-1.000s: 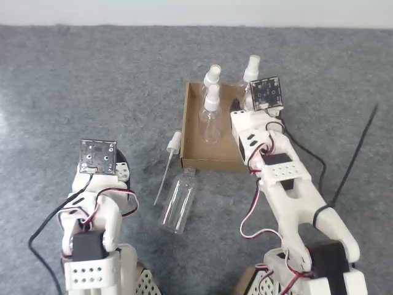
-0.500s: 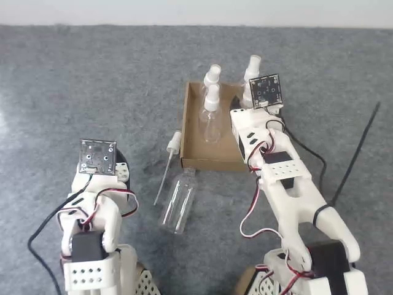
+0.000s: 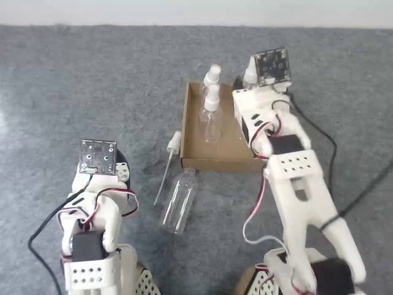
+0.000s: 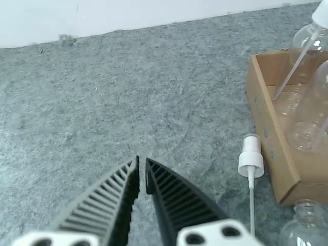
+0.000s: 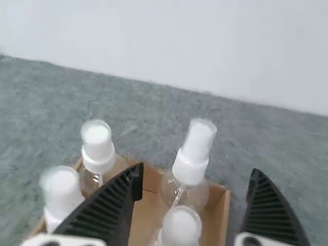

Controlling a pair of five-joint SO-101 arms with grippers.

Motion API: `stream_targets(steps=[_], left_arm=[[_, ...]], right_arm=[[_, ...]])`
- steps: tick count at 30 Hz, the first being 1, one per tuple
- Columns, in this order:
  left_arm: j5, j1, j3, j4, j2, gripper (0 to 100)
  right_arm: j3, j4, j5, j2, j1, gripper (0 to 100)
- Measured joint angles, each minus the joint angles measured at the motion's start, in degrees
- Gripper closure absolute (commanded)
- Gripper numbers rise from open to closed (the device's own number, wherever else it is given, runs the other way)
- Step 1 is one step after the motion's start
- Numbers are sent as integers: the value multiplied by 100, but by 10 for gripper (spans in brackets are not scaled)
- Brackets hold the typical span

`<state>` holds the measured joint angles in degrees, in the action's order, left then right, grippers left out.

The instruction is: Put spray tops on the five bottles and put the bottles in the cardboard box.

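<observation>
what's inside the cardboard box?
Clear plastic bottles with white spray tops stand in the brown cardboard box; the right wrist view shows four tops. From above, the white right arm hides the box's right side.

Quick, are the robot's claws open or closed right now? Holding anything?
Left gripper: shut, holding nothing.
Right gripper: open, holding nothing, above the bottles in the cardboard box.

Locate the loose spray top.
In the high view the spray top lies on the carpet just left of the box, its tube running beside the capless bottle.
</observation>
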<state>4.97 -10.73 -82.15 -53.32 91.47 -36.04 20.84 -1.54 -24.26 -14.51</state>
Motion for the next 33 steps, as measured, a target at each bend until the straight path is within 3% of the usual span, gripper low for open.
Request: stream_targets(steps=[5,9,12,19,27,33], left_arm=[[0,0,0,0,0,988],[18,-79,9,-9,-9,987],[246,-220,440,-193,-308,984],[993,-1002,2760,-985,-2831,831],[1090,-2136,5952,-1547,-6127,826],[1090,-2286,6646,-1556,-7042,826]], right_arm=[[589,2022,53,-782,-343,727],[774,3727,818,-985,-1354,727],[782,4387,1468,-967,-2215,725],[879,4527,2523,0,-3288,724],[1459,4519,3358,1802,-4290,724],[1565,4519,3833,2347,-4308,727]])
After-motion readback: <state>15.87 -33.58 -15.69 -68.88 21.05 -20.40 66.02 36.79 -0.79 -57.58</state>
